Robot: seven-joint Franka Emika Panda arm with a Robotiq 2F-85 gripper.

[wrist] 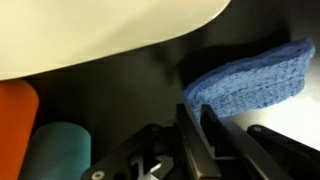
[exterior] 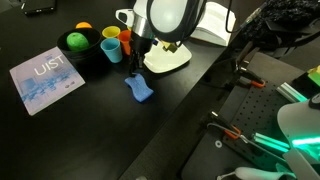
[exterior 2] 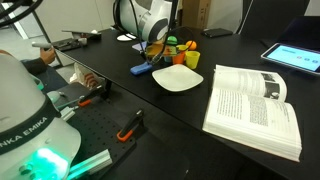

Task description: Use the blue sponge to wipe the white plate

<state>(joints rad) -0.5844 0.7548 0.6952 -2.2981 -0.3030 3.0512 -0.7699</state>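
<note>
The blue sponge (exterior: 138, 90) lies flat on the black table, just off the white plate (exterior: 167, 58). It also shows in an exterior view (exterior 2: 141, 69), beside the plate's (exterior 2: 177, 78) near corner. My gripper (exterior: 139, 62) hangs above the table between the sponge and the plate's edge. In the wrist view its fingers (wrist: 196, 118) are partly open. There the sponge (wrist: 250, 80) lies just beyond the fingertips to the right and the plate (wrist: 100, 30) fills the top.
A light-blue cup (exterior: 110, 48) and an orange cup (exterior: 124, 40) stand next to a dark bowl of fruit (exterior: 80, 42). A pale blue booklet (exterior: 45, 78) lies near them. An open book (exterior 2: 250, 100) lies beyond the plate.
</note>
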